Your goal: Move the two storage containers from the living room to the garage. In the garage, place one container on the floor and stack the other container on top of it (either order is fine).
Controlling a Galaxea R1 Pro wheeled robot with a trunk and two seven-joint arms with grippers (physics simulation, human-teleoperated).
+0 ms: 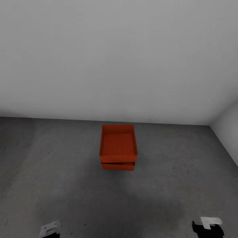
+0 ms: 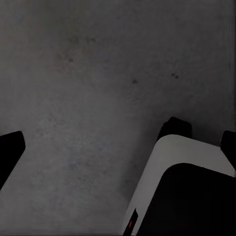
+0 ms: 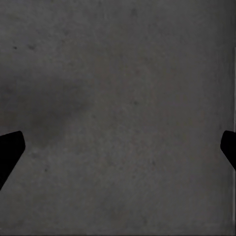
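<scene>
Two orange-red storage containers stand stacked on the dark grey concrete floor [image 1: 62,178] of the garage, a short way from the pale back wall. The upper container [image 1: 118,143] is open-topped and empty, and sits slightly askew on the lower container [image 1: 118,166], of which only a strip of the front wall shows. My left gripper [image 1: 49,229] and right gripper [image 1: 208,226] hang low at the near edge, well back from the stack. In the wrist views the left gripper [image 2: 119,146] and right gripper [image 3: 118,147] are open with only bare floor between the fingers.
A plain pale grey wall [image 1: 119,59] runs behind the stack and meets a side wall [image 1: 229,132] at the right corner. Part of my own white and black base [image 2: 182,187] shows below the left gripper. Open concrete surrounds the containers.
</scene>
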